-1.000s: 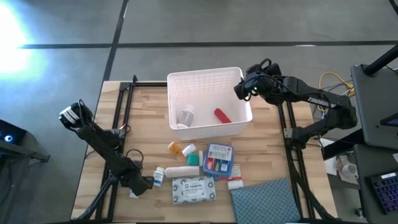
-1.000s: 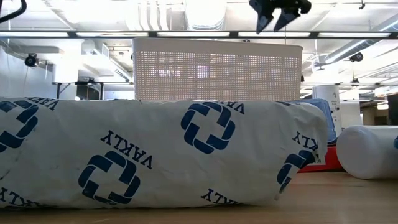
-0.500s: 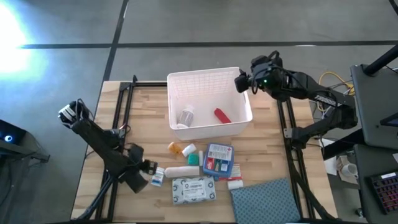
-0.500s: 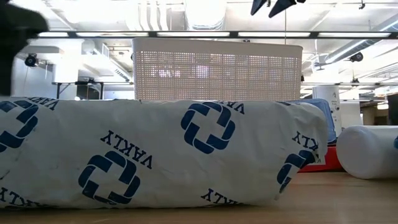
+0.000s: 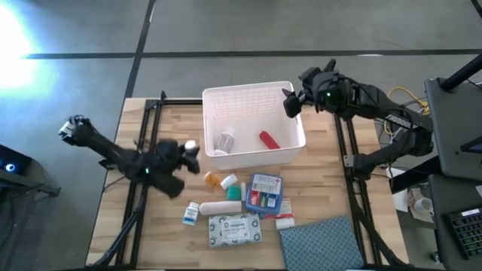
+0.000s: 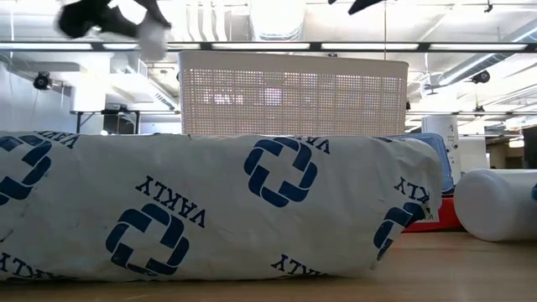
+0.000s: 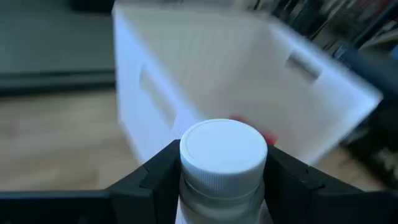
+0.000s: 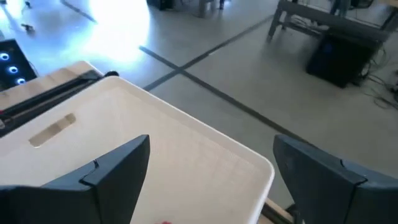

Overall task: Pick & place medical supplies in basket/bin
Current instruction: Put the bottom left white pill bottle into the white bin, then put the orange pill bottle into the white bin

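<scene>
My left gripper [image 5: 188, 150] is shut on a white pill bottle [image 5: 191, 144], raised above the table just left of the white lattice basket [image 5: 285, 153]. In the left wrist view the bottle's cap [image 7: 224, 152] sits between the dark fingers, with the basket beyond. A clear bottle [image 5: 224, 139] and a red tube [image 5: 269, 139] lie in the basket. On the table lie an orange vial [image 5: 212, 179], white bottles [image 5: 190, 214], a white tube [image 5: 220, 205], boxes [image 5: 264, 193] and a flat packet [image 5: 234, 229]. My right gripper [image 5: 291, 102] hangs open over the basket's far right corner. My left gripper pinches the bottle's body just under the cap [image 7: 188, 186] between its two fingers [image 7: 155, 177], one on each side. The fingers reach roughly level from the table's left toward the basket. The bottle stands about upright, cap up, lifted clear of the table.
A blue-grey cloth [image 5: 320, 241] lies at the near right. Dark rails [image 5: 151, 124] run along the table's left and right sides. In the low view the printed packet [image 6: 210, 210] fills the foreground, with a white bottle [image 6: 503, 205] to its right.
My left gripper has risen from the table's near left part and swung toward the far edge and the basket, turning from pointing down to about level. The bottle it holds is now high above the table. My right gripper has risen a little.
</scene>
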Tool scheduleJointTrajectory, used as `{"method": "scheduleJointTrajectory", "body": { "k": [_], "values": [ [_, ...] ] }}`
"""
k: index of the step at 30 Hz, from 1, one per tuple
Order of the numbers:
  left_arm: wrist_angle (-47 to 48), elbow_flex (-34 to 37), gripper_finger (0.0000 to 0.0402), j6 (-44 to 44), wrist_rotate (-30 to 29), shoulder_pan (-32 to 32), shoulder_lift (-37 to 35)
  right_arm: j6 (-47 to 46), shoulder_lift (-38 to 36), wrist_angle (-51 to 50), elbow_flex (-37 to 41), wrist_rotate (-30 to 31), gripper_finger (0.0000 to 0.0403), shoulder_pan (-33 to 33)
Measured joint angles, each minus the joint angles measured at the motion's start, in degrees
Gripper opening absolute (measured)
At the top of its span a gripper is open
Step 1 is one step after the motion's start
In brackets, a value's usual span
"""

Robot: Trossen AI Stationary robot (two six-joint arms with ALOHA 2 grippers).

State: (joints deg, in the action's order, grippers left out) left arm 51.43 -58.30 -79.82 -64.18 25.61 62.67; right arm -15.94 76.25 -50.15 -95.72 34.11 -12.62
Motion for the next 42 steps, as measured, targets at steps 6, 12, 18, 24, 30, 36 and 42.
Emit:
{"method": "scheduleJointTrajectory", "body": {
  "k": [6, 12, 18, 24, 30, 36, 42],
  "values": [
    [-52.6, 7.2, 0.0175, 51.7, 18.4, -14.2, -7.3, 3.1, 0.0, -0.2, -1.7, -0.1, 0.0329, 0.0],
    [-60.5, 9.6, 0.0171, 55.2, 38.6, -30.9, -6.0, 3.1, 0.0, -0.6, -2.5, -0.1, 0.0329, 0.0],
    [-46.2, 9.3, 0.0176, 45.2, 47.4, -41.1, -0.9, 3.1, 0.2, -0.6, -2.0, -0.1, 0.0329, 0.0],
    [-42.4, 4.9, 0.0231, 44.9, 48.9, -39.2, 2.4, 2.5, 0.6, -0.6, -1.3, -0.1, 0.0329, 0.0],
    [-30.8, -4.1, 0.0292, 52.4, 49.0, -35.2, 1.7, 0.6, 0.7, -0.6, 0.2, 0.1, 0.0329, 0.0],
    [12.4, -15.9, 0.0298, 38.3, 46.1, -24.0, 1.2, -1.5, 0.7, -1.7, 1.2, 0.3, 0.0329, 0.0],
    [30.5, -14.8, 0.0291, 11.7, 43.0, -10.3, 1.1, -3.2, 0.9, -1.9, 2.5, 0.4, 0.0329, 0.0]
  ]
}}
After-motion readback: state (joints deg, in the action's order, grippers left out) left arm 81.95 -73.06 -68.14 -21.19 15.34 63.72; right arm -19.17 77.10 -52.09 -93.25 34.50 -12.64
